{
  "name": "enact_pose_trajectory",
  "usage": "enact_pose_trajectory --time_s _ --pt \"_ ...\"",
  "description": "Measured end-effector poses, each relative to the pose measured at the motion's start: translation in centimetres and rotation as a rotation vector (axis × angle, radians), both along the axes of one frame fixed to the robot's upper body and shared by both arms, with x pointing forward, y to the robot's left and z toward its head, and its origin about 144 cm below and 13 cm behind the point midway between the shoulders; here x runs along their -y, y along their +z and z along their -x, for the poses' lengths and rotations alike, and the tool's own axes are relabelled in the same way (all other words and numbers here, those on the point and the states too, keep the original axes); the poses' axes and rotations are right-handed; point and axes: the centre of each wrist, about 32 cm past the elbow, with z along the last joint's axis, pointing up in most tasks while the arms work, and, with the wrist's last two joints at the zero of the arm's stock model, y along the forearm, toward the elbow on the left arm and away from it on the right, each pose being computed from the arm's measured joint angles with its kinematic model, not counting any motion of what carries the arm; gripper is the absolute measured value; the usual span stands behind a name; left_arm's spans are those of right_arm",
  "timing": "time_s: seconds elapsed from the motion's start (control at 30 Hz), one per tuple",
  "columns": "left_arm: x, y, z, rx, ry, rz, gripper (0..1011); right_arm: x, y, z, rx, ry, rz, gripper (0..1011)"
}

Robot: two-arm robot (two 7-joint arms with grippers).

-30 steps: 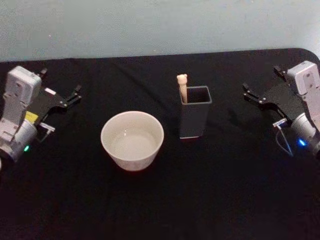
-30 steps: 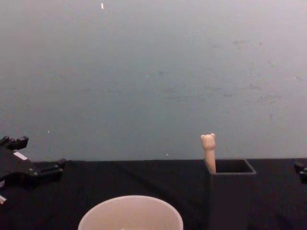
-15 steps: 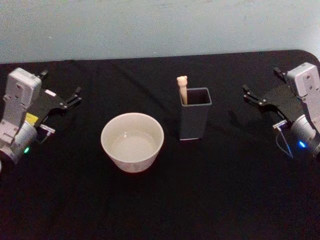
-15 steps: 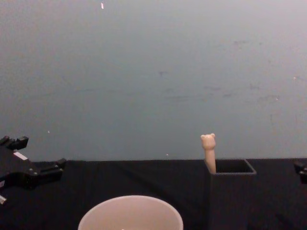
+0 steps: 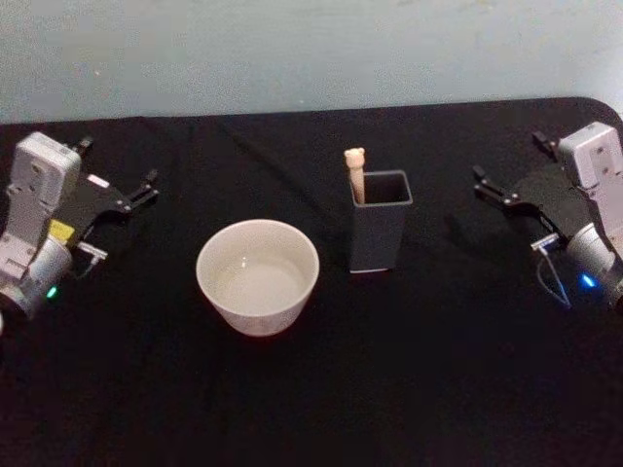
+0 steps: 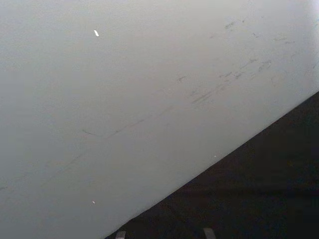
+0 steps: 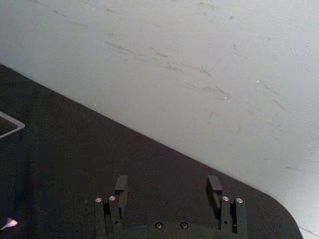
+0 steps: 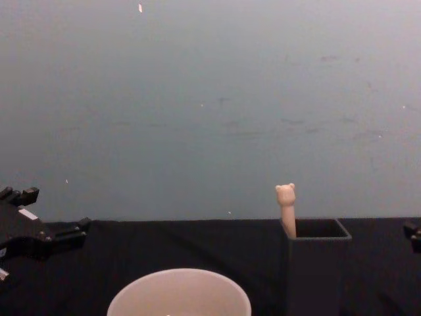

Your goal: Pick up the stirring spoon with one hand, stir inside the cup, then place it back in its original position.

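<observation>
**A:** Where is the spoon?

**B:** The spoon (image 5: pixel 355 173) stands in the dark grey square holder (image 5: pixel 379 233), leaning in the back left corner. The cream handle with its little bear head sticks up above the rim. The bowl end is hidden inside.

**A:** And the cup?

**B:** The cup (image 5: pixel 258 275) sits on the black worktop (image 5: pixel 409 389), left of the holder and a little nearer the robot. The two are close but not touching. The cup is pale inside, and I cannot tell whether anything is in it.

**A:** What about the left tool?

**B:** The left tool (image 5: pixel 148 185) is at the far left of the worktop, well apart from the cup, with its tips pointing toward the middle. Its fingers are spread, with nothing between them.

**A:** And the right tool?

**B:** The right tool (image 5: pixel 484 183) is at the far right, well apart from the holder, with its tips pointing inward and toward the back wall. In the right wrist view its two fingers (image 7: pixel 121 185) stand wide apart over the black worktop, and the gap between them is bare. A corner of the holder's rim shows at the edge of that view.

**A:** What is behind it all?

**B:** A pale grey-blue wall (image 5: pixel 292 49) with faint scuff marks runs along the back edge of the worktop.
</observation>
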Motion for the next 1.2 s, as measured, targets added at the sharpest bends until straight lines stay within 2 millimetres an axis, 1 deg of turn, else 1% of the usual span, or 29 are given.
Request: enact_pose_trajectory --time_s 0.23,0.4,0.57,0.9,1.2 --pt "0.0 0.0 0.0 0.000 0.000 0.000 1001 0.0 0.1 0.1 -0.003 0.007 -0.002 1002" --pt "0.0 0.0 0.0 0.000 0.000 0.000 1001 -0.3 0.6 0.2 -0.009 0.038 -0.020 1002" --pt "0.0 0.0 0.0 0.000 0.000 0.000 1001 -1.0 1.7 0.5 -0.013 0.092 -0.074 1000" --pt "0.0 0.0 0.0 0.000 0.000 0.000 1001 -2.8 4.7 1.2 -0.040 0.227 -0.222 1002" --pt "0.0 0.0 0.0 0.000 0.000 0.000 1001 -3.9 5.9 1.8 -0.133 0.335 -0.265 1002"
